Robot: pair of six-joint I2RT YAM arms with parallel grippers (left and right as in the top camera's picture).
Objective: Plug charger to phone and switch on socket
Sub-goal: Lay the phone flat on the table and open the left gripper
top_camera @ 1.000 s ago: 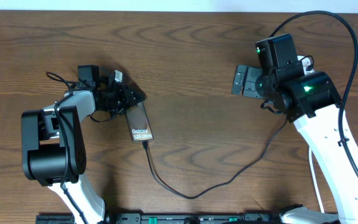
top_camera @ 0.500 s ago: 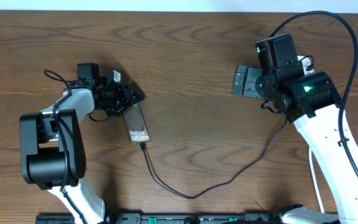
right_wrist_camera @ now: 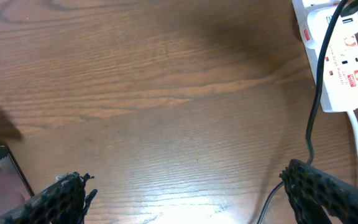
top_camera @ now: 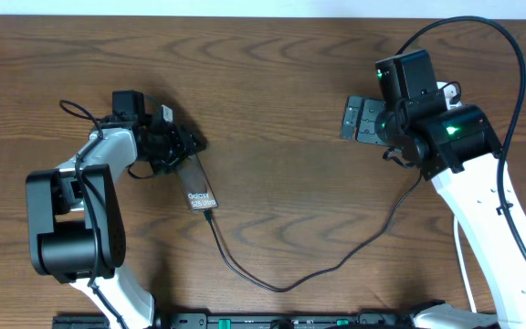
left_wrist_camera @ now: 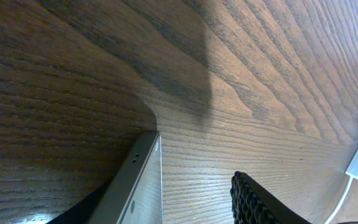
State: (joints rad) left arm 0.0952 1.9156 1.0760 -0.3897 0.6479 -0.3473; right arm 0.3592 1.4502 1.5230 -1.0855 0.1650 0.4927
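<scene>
The phone (top_camera: 197, 185) is lying on the desk (top_camera: 272, 82), left of centre, with the charger (top_camera: 281, 285) sitting in its near end. The left fingers (left_wrist_camera: 258, 202) are standing partly apart at the phone's far end, one clear of its edge. The right fingers (right_wrist_camera: 328, 186) are gaping wide, holding nothing, with the socket (right_wrist_camera: 340, 62) lying nearby.

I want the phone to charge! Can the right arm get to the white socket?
Probably yes. The right gripper is open, the socket lies close beside it on the table, and only the thin charger cable crosses it.
</scene>
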